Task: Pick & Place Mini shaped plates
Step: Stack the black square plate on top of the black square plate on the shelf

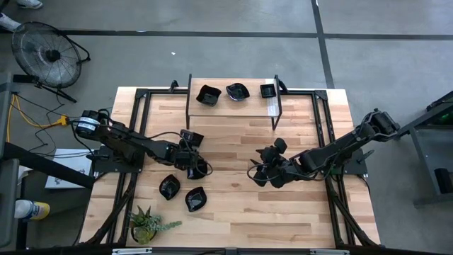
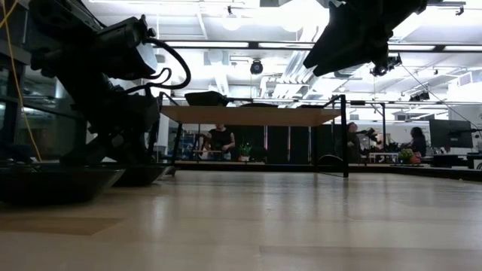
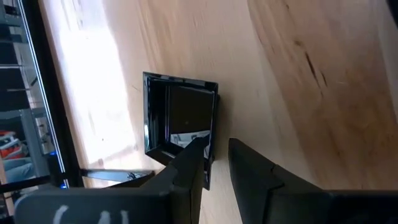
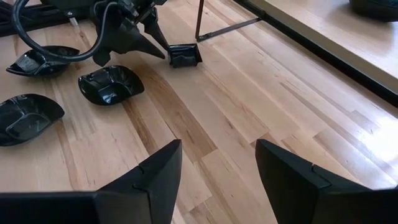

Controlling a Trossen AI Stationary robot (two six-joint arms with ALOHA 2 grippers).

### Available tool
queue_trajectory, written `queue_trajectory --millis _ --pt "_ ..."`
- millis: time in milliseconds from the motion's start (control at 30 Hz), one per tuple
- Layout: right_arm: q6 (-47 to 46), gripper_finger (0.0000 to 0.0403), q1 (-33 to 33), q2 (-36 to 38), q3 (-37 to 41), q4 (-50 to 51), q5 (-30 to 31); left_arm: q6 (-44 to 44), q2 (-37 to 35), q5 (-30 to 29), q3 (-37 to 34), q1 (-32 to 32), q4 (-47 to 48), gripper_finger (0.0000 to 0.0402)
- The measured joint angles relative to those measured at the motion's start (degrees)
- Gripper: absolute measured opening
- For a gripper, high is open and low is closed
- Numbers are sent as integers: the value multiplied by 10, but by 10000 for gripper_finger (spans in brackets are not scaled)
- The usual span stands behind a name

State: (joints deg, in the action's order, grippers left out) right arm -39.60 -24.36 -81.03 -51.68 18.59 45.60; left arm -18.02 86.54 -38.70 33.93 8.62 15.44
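A small square glossy black plate lies flat on the wooden table, seen also in the high view and the right wrist view. My left gripper is open at this plate's near rim, one finger over the dish and one outside it. Three more black plates rest on the table beside the left arm. My right gripper is open and holds nothing, above mid-table. My left gripper stands astride the square plate's side wall, one finger over the hollow and the other finger outside, coming in at a low slant. The plate lies flat on the table. Whether a finger touches it, I cannot tell.
A raised wooden shelf on a dark frame stands at the far edge and carries three black plates. A green potted plant sits at the near left corner. Bare wood lies between the arms and toward the near right.
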Motion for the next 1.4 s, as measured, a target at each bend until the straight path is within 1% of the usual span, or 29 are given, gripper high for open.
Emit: queue_trajectory --millis 133,567,867,1167,1400 --pt "0 201 0 0 0 0 1 -12 0 0 0 0 -10 72" --pt "2 200 0 0 0 0 5 -13 5 7 -1 0 -10 72" --pt "6 200 0 0 0 0 6 -22 17 -16 -1 0 -23 72" --pt "7 200 0 0 0 0 10 -28 20 -15 0 -5 -25 72" --pt "6 200 0 0 0 0 9 -34 19 22 0 -44 -26 72"
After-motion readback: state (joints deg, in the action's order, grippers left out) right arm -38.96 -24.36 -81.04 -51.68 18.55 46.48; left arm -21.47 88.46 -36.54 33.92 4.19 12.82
